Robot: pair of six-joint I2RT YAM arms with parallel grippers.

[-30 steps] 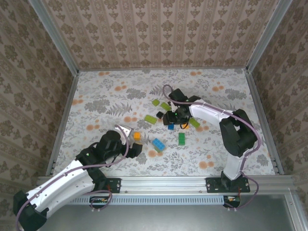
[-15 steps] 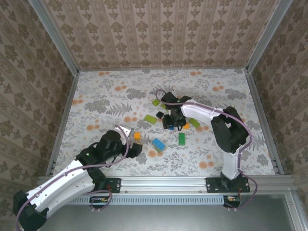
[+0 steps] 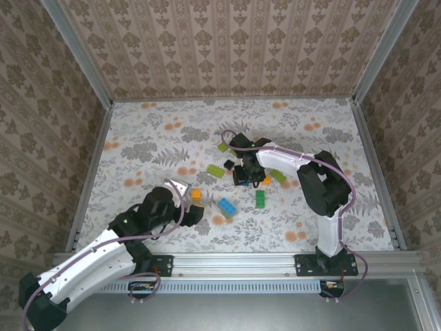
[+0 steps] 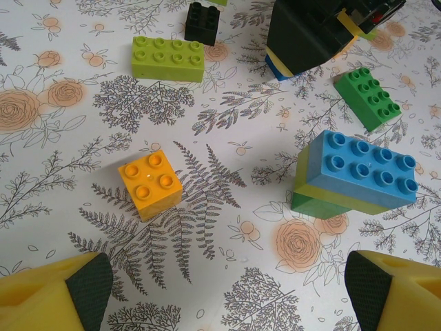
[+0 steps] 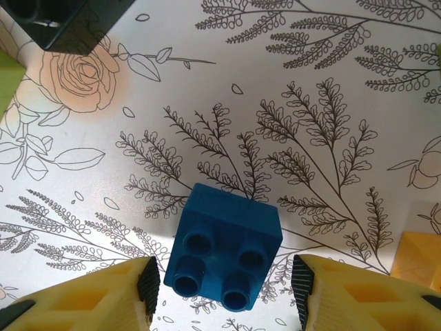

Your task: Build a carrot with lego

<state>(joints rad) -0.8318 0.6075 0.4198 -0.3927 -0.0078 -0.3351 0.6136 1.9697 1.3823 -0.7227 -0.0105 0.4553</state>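
On the counter (image 5: 331, 76), right claw (image 5: 224, 276): part open astride blue brick (image 5: 226, 238), apparently not touching.
Left claw (image 4: 231, 286): wide open, empty.
Risk: skewed brick may twist free on closing.

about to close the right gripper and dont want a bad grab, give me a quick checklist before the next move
1. The blue brick sits between the fingers of the right gripper: ok.
2. It lies flat, studs up: ok.
3. Jaws closed on it: not ok, gaps show on both sides.
4. The orange piece at the wrist view's edge is clear of the near finger: cannot tell.
5. The left gripper is open with nothing between its fingers: ok.
6. The orange brick ahead of it stands free, studs up: ok.
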